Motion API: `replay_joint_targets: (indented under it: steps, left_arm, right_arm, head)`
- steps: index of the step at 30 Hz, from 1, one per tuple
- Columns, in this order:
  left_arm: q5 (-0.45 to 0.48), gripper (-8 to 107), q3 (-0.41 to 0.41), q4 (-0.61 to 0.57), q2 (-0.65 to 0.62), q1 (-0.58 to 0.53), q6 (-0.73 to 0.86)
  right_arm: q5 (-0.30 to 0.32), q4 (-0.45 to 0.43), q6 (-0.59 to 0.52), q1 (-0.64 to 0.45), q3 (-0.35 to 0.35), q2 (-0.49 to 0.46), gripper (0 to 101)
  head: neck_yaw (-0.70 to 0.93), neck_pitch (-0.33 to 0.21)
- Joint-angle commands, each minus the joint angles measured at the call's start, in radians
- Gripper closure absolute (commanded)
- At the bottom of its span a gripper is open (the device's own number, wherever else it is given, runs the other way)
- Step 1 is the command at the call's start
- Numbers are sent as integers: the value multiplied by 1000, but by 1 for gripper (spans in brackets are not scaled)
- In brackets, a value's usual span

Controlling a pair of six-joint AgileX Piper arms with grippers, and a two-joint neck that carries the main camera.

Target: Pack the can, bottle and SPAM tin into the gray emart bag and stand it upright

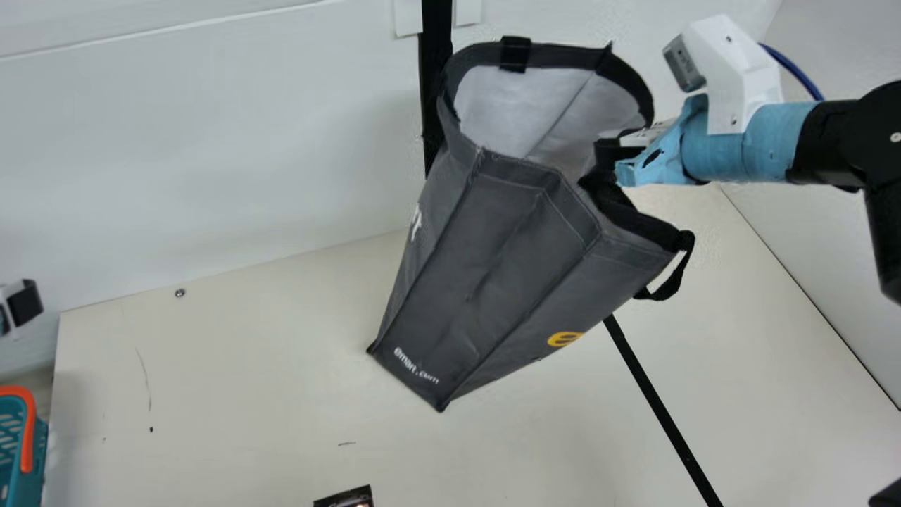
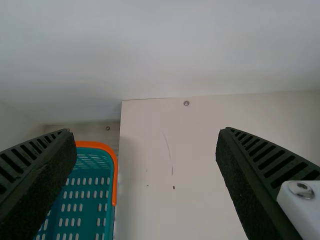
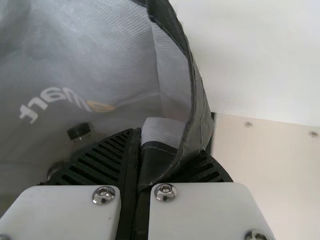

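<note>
Right hand (image 3: 150,150) clenched on gray emart bag (image 1: 486,267) at the mouth rim; bag up at a tilt, bottom corner end low over counter (image 1: 211,394). Left hand (image 2: 146,131) released, fingers wide, nothing between. Inside bag, probably the bottle (image 3: 78,131), dim there, can't confirm. Bag soft, light itself, contents would weigh down the base; walls likely fold. Best hold: bound rim, opposite sides.

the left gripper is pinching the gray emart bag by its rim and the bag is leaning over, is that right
Wrong arm: the right gripper is pinching the gray emart bag, as the right wrist view shows. It is by the rim, and the bag is leaning.
</note>
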Motion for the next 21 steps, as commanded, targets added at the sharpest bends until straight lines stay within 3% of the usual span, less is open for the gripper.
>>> replay_joint_targets:
  steps: [1,21]
  left_arm:
    - [0,9,0,0,0,0,0]
    - [0,9,0,0,0,0,0]
  right_arm:
    - [-1,-45,8,-13,-16,2,101]
    - [78,-287,104,-147,-232,60,101]
  head:
    - [-1,-23]
    - [-1,-23]
